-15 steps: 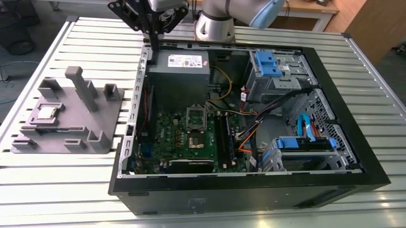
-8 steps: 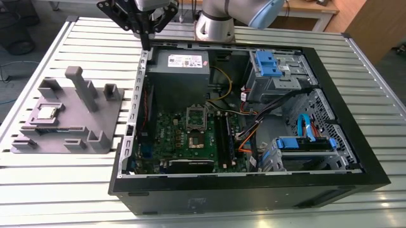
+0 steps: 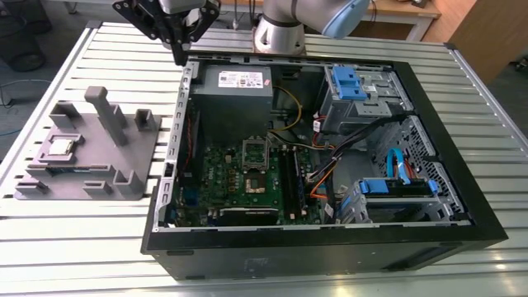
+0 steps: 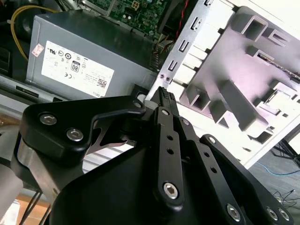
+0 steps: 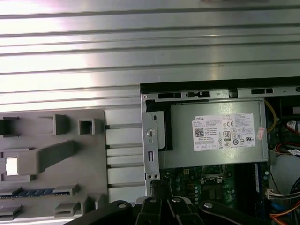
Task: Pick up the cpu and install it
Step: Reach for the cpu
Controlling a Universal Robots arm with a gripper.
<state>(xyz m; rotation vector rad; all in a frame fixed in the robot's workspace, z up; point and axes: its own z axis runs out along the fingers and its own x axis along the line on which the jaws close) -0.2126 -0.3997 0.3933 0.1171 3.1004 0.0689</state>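
Note:
The cpu [image 3: 62,146] is a small silvery square lying in a recess of the grey plastic block [image 3: 86,158], at the exterior view's left; it shows as a bright patch [image 5: 11,165] in the first wrist view. My gripper [image 3: 179,57] hangs above the back left corner of the open computer case [image 3: 330,244], well away from the cpu. Its fingers [image 4: 164,96] are shut together with nothing between them. The green motherboard [image 3: 239,185] lies inside the case, with its socket [image 3: 254,181] in the middle.
A grey power supply [image 3: 235,83] fills the case's back corner just under the gripper. Blue drive brackets [image 3: 350,83] and loose cables [image 3: 326,176] crowd the exterior view's right side. The grey block has upright posts [image 3: 107,114]. Everything rests on a slatted metal table [image 3: 74,241].

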